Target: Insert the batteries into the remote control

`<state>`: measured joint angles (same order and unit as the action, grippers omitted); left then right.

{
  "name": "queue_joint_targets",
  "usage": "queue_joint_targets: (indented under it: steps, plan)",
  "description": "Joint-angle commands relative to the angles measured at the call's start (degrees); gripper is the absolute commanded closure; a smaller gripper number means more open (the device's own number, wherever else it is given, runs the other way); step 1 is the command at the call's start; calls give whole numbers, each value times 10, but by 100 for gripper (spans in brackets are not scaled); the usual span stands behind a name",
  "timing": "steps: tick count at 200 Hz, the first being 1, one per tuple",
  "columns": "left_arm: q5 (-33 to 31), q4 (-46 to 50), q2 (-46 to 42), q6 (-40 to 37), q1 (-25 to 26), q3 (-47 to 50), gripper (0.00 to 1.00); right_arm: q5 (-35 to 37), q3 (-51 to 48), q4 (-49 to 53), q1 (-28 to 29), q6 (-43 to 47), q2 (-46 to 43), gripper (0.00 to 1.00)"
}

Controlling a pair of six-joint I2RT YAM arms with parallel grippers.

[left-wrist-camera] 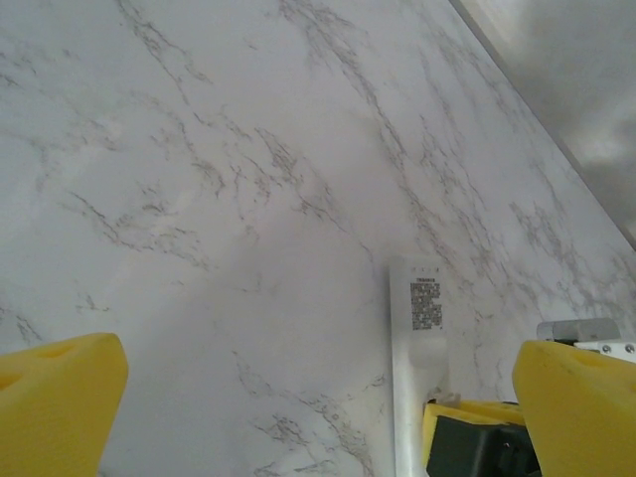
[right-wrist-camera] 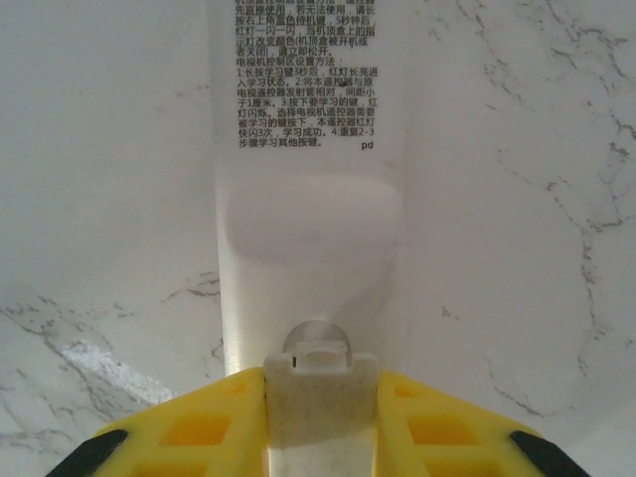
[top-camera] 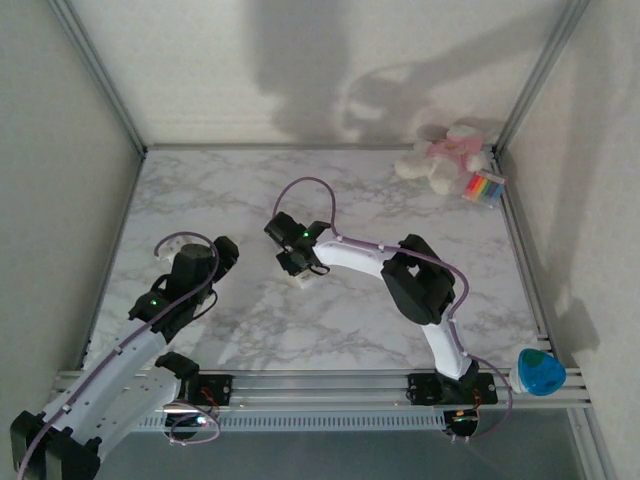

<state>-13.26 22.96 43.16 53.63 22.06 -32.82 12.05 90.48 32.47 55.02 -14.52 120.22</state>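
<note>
I see remote (right-wrist-camera: pixel 308 149) lying back side up on marble table (top-camera: pixel 400 200), near centre, printed label facing up. Right gripper (right-wrist-camera: pixel 320 388) nearly closed: yellow fingers (right-wrist-camera: pixel 199 427) are at both sides of remote's narrower battery cover. In top view, left gripper (top-camera: pixel 222 250) sits at 9 o'clock of remote, apart from it, jaws spread fully wide, nothing between them. In left wrist view remote lies at 5 o'clock. Plush toy (top-camera: pixel 445 155) and striped pack (top-camera: pixel 485 187) at table's 1 o'clock corner, well apart from arms.

Item colours: white marble with grey veining is being shown by the table (top-camera: pixel 240 190); white with black print by the remote control (right-wrist-camera: pixel 308 229); yellow by the left end effector fingers (left-wrist-camera: pixel 60 397); multicoloured stripes by the pack (top-camera: pixel 484 187).
</note>
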Motion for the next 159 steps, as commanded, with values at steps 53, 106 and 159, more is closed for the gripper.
queue_joint_targets:
  steps: [53,106,159]
  plan:
    - [9,-10,-2,-1,-7,13,0,5,-22,35,9,-12,-25,73]
    - [8,-5,-8,0,-8,14,0,-9,-31,26,9,-14,-8,65]
    - [10,-5,-8,0,-8,14,1,-7,-21,36,8,-19,-33,47]
